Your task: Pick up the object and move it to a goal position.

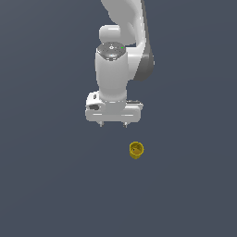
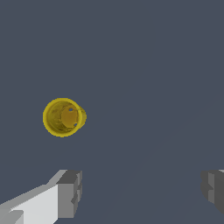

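Surface (image 1: 46, 185): a plain dark grey-blue expanse fills both views. No edge, wall or border of it shows in either view, and nothing but the cup lies on it, so the ground around the gripper is open on every side that can be seen.

Gripper (image 1: 113, 124): white body, pointing straight down, with two short fingertips (image 1: 101, 123) showing below the hand. In the wrist view the two grey pads (image 2: 70, 193) stand well apart, with bare surface between them; the jaws are spread wide and hold nothing. Whether the fingertips touch the surface cannot be told.

Cup (image 1: 136, 150): a small mustard-yellow tapered cup, much smaller than the gripper hand. It lies outside the jaws, near the gripper but clear of it, offset to the exterior view's right of the fingertips and nearer that camera. It is touching neither finger. In the wrist view the cup (image 2: 64, 117) sits ahead of one finger rather than on the line between the two.

Appearance: round rim, wider than the base, with a hollow inside. The rim faces largely toward the wrist camera, and the inner floor shows as a darker orange-yellow disc. Two small dark specks mark the inner wall.

Contents: the hollow holds no visible object.
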`<state>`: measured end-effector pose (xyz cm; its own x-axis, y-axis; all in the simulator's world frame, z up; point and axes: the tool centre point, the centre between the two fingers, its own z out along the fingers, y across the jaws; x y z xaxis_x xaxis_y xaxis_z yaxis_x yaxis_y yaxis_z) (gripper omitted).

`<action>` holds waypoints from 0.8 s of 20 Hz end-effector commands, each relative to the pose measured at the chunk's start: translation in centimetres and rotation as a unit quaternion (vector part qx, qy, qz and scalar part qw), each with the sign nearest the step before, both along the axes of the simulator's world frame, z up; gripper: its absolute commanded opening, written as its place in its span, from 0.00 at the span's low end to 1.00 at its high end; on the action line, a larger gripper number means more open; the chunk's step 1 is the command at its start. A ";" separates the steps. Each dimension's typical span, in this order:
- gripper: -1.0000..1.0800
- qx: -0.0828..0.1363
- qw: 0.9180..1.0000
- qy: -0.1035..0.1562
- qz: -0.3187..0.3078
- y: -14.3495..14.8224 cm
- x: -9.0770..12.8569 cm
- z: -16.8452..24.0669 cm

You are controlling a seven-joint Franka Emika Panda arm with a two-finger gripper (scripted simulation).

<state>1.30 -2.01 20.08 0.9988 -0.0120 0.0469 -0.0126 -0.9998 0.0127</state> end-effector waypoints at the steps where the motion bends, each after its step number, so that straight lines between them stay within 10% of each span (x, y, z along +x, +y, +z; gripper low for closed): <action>1: 0.96 0.000 1.000 0.000 0.000 0.0 0.0 0.0; 16: 0.96 -0.013 1.000 0.004 0.024 0.9 0.5 -0.2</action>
<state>1.77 -1.19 19.97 0.9984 0.0396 0.0403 0.0380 -0.9985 0.0385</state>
